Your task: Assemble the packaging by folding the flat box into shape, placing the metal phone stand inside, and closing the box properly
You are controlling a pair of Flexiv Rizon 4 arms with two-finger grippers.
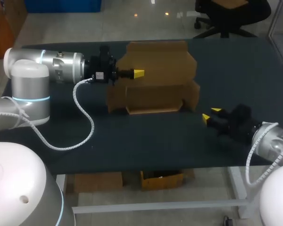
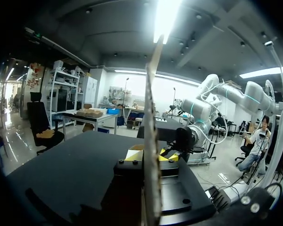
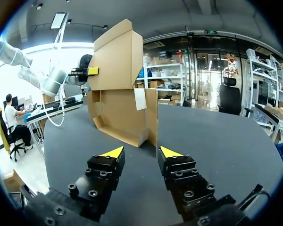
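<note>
Right gripper (image 1: 211,113) fingers apart, empty, near box (image 1: 155,89); left gripper (image 1: 138,73) clamps its raised flap above table (image 1: 132,136)

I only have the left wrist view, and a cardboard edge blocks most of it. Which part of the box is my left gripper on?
Observer: The left gripper pinches the raised top flap of the box.
Operator: Where is the right gripper?
Observer: The right gripper is open, by the box's right front corner and apart from it.
Operator: Is the box closed?
Observer: No, it sits on the table with its front open.
</note>
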